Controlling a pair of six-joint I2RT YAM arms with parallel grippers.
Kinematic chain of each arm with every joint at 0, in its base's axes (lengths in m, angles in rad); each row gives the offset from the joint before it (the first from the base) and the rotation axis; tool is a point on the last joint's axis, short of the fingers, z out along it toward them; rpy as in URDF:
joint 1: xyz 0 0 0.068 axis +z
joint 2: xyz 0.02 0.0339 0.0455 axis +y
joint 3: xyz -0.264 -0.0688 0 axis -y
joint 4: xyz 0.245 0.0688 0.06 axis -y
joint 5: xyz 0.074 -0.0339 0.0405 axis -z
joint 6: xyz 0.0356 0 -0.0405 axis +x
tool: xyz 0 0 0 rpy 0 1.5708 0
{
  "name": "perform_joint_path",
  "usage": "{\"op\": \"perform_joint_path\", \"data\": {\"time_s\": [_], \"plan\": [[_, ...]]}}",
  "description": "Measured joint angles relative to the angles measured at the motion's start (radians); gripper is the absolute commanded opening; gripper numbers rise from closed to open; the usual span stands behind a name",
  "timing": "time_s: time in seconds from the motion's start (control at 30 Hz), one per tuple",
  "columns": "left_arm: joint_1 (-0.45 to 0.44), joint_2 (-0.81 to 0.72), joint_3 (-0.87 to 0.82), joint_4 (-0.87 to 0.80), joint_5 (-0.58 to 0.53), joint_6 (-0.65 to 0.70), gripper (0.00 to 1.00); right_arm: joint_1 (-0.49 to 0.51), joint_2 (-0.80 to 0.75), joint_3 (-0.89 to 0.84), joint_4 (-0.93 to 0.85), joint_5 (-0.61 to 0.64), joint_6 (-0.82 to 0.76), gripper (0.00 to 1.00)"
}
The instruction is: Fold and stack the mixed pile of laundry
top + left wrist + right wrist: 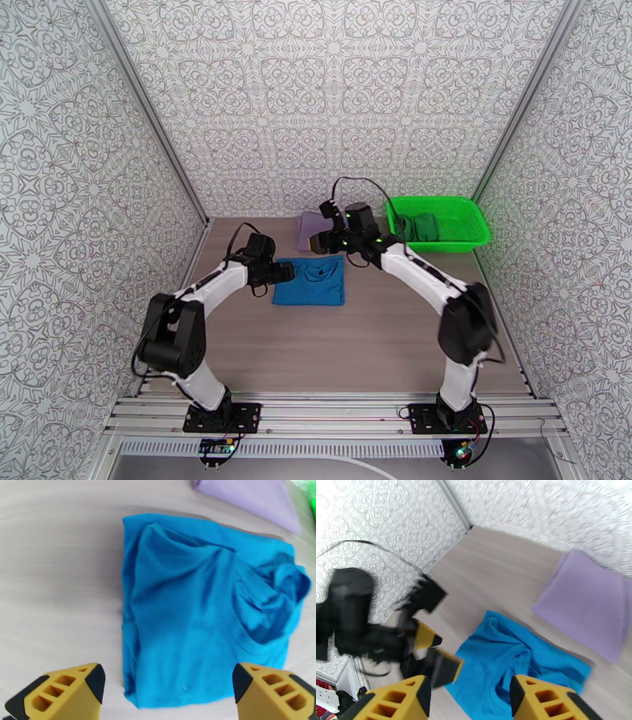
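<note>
The space is closed by patterned walls (316, 95) on three sides, and a pale wood-look table (355, 347) is laid between them. The blue shirt (310, 286) is found just ahead of the left pincer (168, 682) and under the right pincer (471, 695). It is folded to a rough square, with wrinkles bunched at one side. A green basket (462, 213) is placed to the right of the right pincer, near the back wall. The lavender cloth (310, 227) is laid flat beyond both pincers, near the shirt but apart from it. The dark green cloth (423, 226) is kept inside the basket.

Both pincers are spread, and nothing is held between their fingers.

In the top view the lavender cloth is partly covered by the right wrist. In the left wrist view this cloth is cut off by the upper edge. The right wrist view is blurred, so the left arm is hard to make out there.
</note>
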Motion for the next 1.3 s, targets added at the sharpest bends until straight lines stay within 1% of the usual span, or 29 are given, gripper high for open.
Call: {"op": "perform_joint_path", "data": {"time_s": [0.1, 0.27, 0.33, 0.5, 0.73, 0.83, 0.93, 1.0, 1.03, 1.07, 1.13, 1.17, 1.2, 1.23, 1.27, 1.3], "plan": [[0.013, 0.077, 0.018, -0.008, 0.028, 0.014, 0.89, 0.0, -0.016, -0.082, -0.045, 0.057, -0.008, 0.57], [0.028, 0.155, 0.061, -0.024, 0.081, 0.037, 0.89, 0.0, 0.039, -0.19, -0.148, 0.129, 0.025, 0.57], [0.032, 0.171, 0.078, -0.013, 0.109, 0.045, 0.88, 0.0, 0.065, -0.202, -0.167, 0.142, 0.047, 0.57], [0.038, 0.188, 0.093, -0.014, 0.129, 0.05, 0.82, 0.0, 0.137, -0.205, -0.179, 0.169, 0.109, 0.59], [0.037, 0.209, 0.107, -0.007, 0.134, 0.047, 0.7, 0.0, 0.259, -0.149, -0.193, 0.199, 0.156, 0.59], [0.031, 0.224, 0.118, 0.006, 0.144, 0.041, 0.61, 0.0, 0.28, -0.127, -0.167, 0.198, 0.171, 0.58], [0.014, 0.243, 0.132, 0.038, 0.155, 0.029, 0.53, -0.002, 0.288, -0.123, -0.153, 0.182, 0.19, 0.55], [0.001, 0.256, 0.141, 0.059, 0.159, 0.024, 0.46, -0.006, 0.292, -0.123, -0.139, 0.167, 0.206, 0.5], [-0.006, 0.263, 0.145, 0.071, 0.16, 0.023, 0.39, -0.006, 0.296, -0.123, -0.13, 0.163, 0.216, 0.46], [-0.012, 0.269, 0.147, 0.084, 0.164, 0.021, 0.28, -0.009, 0.298, -0.123, -0.12, 0.153, 0.222, 0.41], [-0.021, 0.282, 0.147, 0.115, 0.174, 0.015, 0.12, -0.01, 0.307, -0.123, -0.098, 0.144, 0.235, 0.27], [-0.024, 0.286, 0.147, 0.127, 0.179, 0.014, 0.0, -0.01, 0.312, -0.123, -0.087, 0.137, 0.241, 0.21], [-0.026, 0.286, 0.146, 0.138, 0.192, 0.008, 0.0, -0.01, 0.317, -0.123, -0.076, 0.133, 0.242, 0.15], [-0.029, 0.287, 0.146, 0.146, 0.197, 0.003, 0.0, -0.01, 0.319, -0.123, -0.069, 0.129, 0.243, 0.05], [-0.035, 0.287, 0.143, 0.157, 0.199, 0.003, 0.0, -0.01, 0.319, -0.124, -0.06, 0.127, 0.246, 0.0], [-0.037, 0.287, 0.14, 0.164, 0.2, 0.002, 0.0, -0.009, 0.319, -0.124, -0.056, 0.125, 0.243, 0.0]]}}
